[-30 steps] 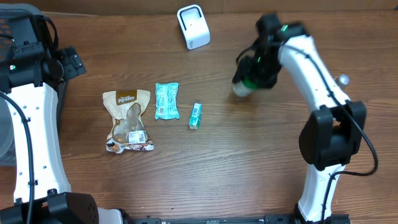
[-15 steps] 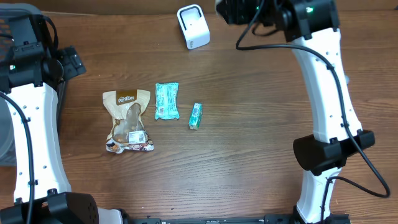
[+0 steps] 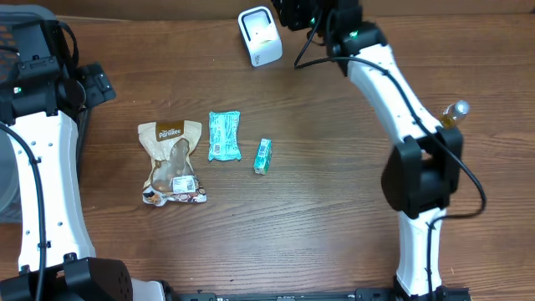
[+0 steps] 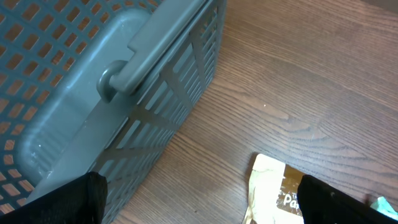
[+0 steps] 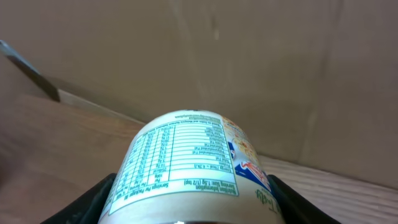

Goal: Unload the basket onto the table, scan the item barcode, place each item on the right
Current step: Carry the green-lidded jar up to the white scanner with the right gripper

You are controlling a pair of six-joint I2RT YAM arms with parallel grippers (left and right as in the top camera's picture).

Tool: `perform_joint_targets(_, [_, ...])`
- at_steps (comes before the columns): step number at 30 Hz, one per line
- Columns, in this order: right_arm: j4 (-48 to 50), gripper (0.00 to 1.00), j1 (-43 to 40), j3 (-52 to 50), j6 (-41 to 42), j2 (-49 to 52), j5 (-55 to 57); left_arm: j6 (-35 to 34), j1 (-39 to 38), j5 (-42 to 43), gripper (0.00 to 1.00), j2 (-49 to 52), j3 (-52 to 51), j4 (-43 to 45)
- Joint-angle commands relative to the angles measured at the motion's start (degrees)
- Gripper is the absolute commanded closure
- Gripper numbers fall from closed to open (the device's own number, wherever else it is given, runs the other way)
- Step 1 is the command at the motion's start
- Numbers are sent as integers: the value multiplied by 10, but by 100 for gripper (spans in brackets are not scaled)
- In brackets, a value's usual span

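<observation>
Right end effector (image 5: 189,205) carried container (image 5: 186,155) beside scanner (image 3: 260,35), long axis pointing away.

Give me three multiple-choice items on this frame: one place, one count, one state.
1. The white scanner stands: A) at the table's far edge; B) at its centre; C) at its near edge.
2. Packaged items lying left of centre: A) one; B) three; C) five.
3. The right fingers are: A) open, empty; B) shut on a labelled tub; C) out of view.
Key: A, overhead shows it at the top; B, brown pouch, teal packet, green box; B, wrist view shows the tub between them.
</observation>
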Motion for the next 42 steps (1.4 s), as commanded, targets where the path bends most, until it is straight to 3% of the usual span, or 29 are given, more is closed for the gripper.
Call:
perform_joint_targets(1, [57,70,12,-2,-3,36,1,2,3,0,0,0,6,2])
perform_joint_targets(8, [203,70,45,-2,-3,99,1,2,3,0,0,0,6,2])
perform_joint_targets(17, [281,69,66,-3,2,154,68,2,3,0,0,0,6,1])
perform_joint_targets(42, [305,70,65,0,4,139,97,2,3,0,0,0,6,2])
